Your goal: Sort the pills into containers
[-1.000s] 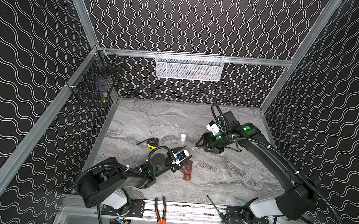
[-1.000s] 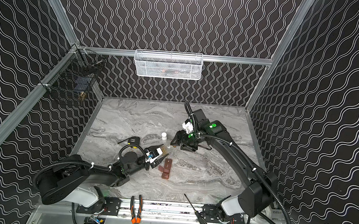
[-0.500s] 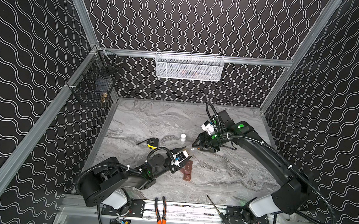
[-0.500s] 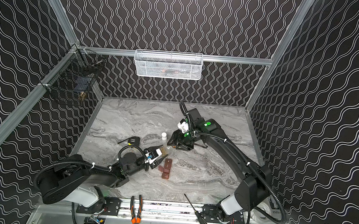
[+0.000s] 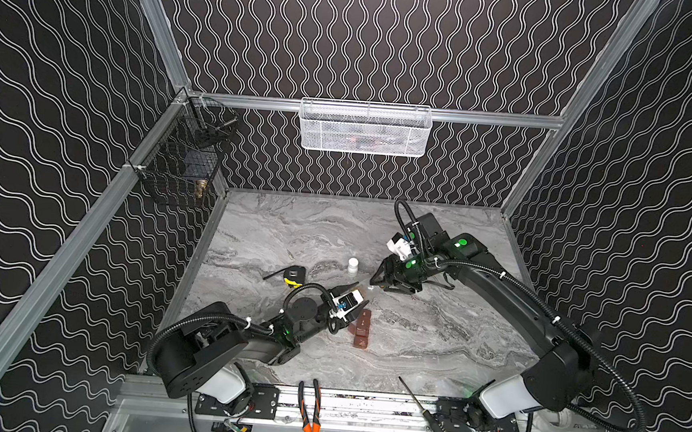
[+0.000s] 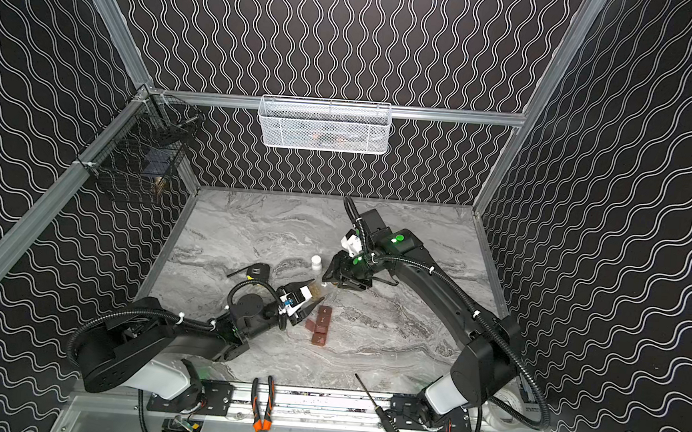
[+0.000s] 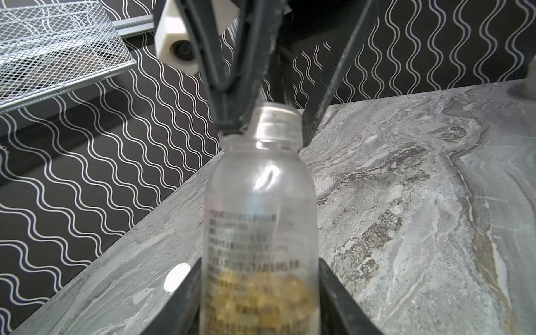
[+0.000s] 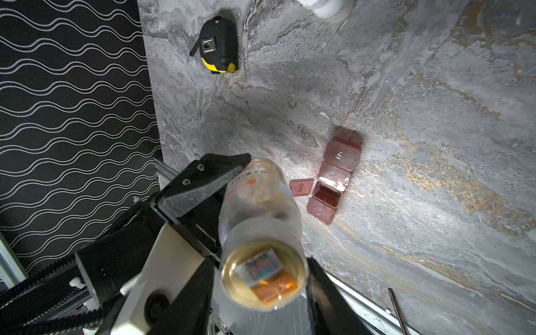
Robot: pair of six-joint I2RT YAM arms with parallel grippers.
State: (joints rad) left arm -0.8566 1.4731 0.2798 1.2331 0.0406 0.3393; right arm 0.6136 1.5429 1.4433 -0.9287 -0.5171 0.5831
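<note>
Find the containers point(image 5: 362, 330) on the desk point(image 5: 452, 337), one lid open, just beside the left hand point(image 5: 354, 299). That hand is clamped on a clear bottle point(image 7: 261, 217) of yellow pills point(image 7: 261, 295). The right hand point(image 5: 374, 281) straddles the bottle neck; you cannot tell whether it grips. A white cap point(image 5: 353, 263) stands beyond.

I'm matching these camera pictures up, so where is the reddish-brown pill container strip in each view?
In a top view: containers lie front-centre on the table.
In a top view: same spot.
Left wrist: not in it.
Right wrist: on the table beyond the clear bottle, one lid open.
Shared landmark: tape measure, absent from left wrist.
</note>
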